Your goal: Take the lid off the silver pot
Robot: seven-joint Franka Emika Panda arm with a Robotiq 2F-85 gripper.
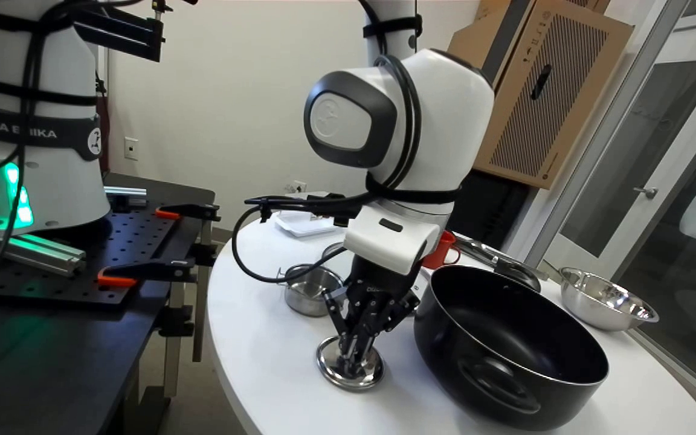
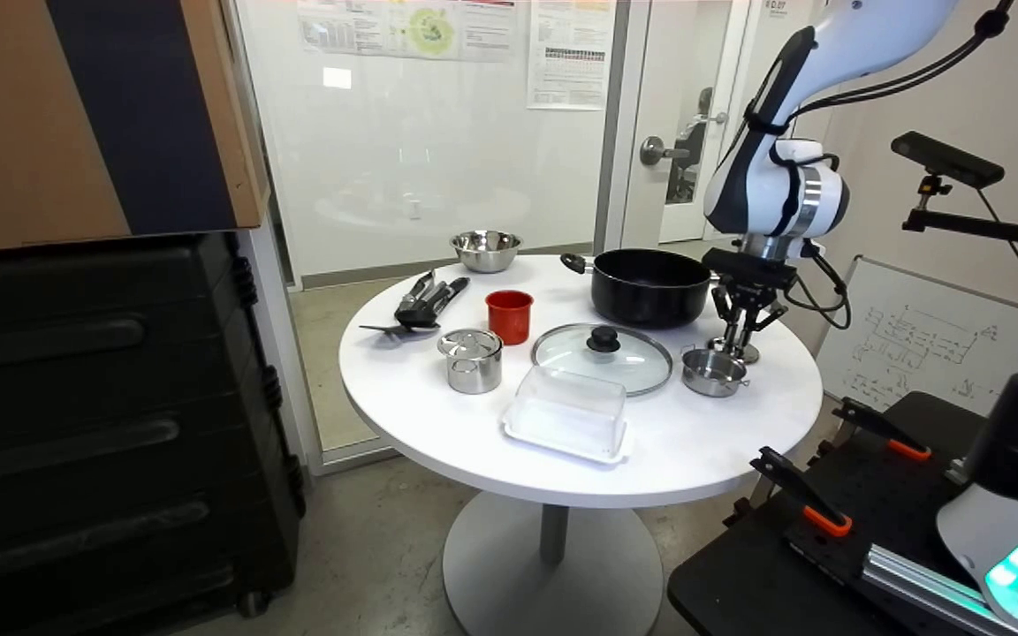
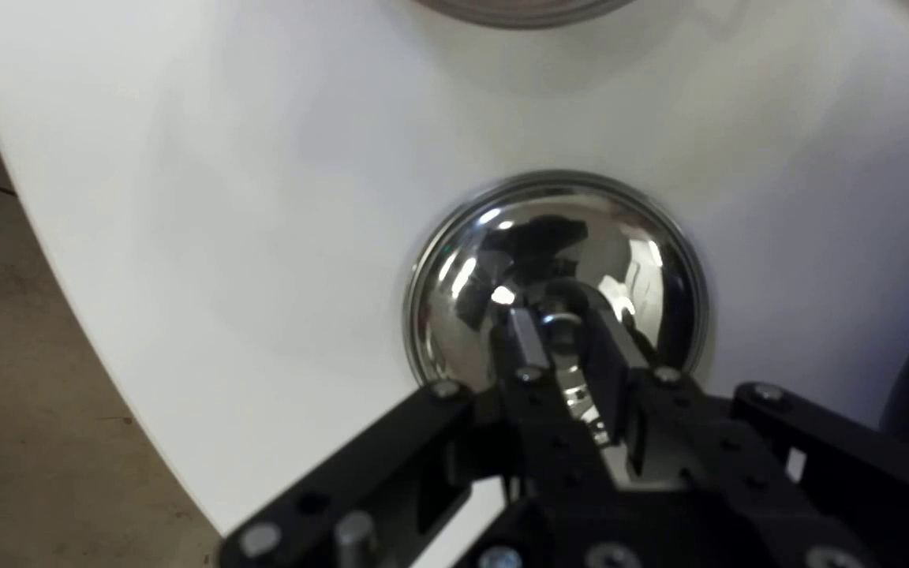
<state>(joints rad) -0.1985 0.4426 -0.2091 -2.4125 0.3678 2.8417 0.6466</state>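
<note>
The small round shiny silver lid [image 1: 370, 370] is at the white table's near side, on or just above the surface. It also shows in the wrist view [image 3: 553, 237] and, partly behind the pot, in an exterior view [image 2: 749, 355]. My gripper [image 1: 353, 357] points down over it. In the wrist view, its two fingertips [image 3: 560, 322] stand on either side of the centre knob and appear closed on it. The small squat silver pot [image 1: 310, 292] stands uncovered beside the lid, in both exterior views [image 2: 712, 378]. Its rim [image 3: 525, 17] shows at the top of the wrist view.
The big black pot [image 1: 499, 350] stands close beside the gripper. A large glass lid [image 2: 562, 349], a red mug [image 2: 509, 316], a taller lidded steel canister [image 2: 474, 367], a clear butter dish [image 2: 569, 408], black utensils [image 2: 429, 300] and a steel bowl [image 2: 485, 252] are also on the table.
</note>
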